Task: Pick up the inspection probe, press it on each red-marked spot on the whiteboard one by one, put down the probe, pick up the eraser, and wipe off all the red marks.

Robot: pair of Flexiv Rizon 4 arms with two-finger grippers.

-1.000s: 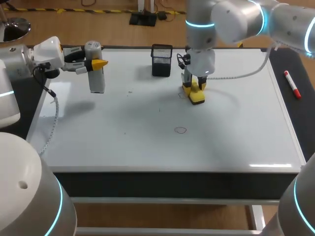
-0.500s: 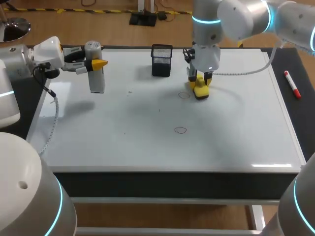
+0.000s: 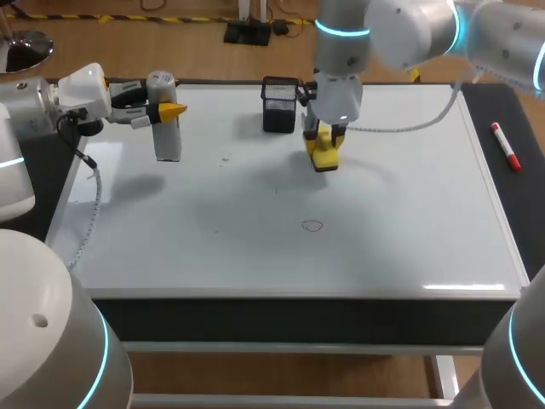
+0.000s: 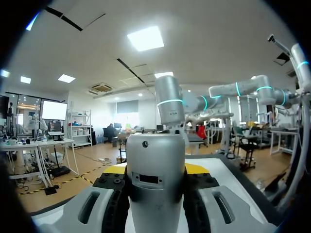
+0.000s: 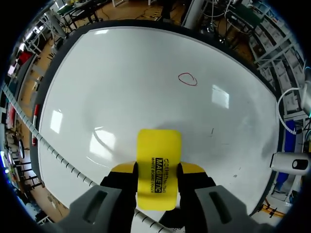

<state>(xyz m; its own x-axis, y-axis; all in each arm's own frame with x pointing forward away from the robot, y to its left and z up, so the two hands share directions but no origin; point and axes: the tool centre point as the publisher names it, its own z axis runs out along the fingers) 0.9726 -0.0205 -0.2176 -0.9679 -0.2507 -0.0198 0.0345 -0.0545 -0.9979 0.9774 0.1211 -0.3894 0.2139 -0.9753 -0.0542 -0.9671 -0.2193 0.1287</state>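
Beside the black mesh holder (image 3: 279,104), the yellow eraser (image 3: 324,156) is gripped between the right arm's jaws. Its underside is hidden where it is held above the whiteboard (image 3: 255,247), and the arm is pointed steeply downward. One red circle (image 3: 312,226) is seen well apart, nearer the front. At the counter's left, the silver probe (image 3: 166,128) is clamped upright by the left jaws, its base cut off in the wrist view.
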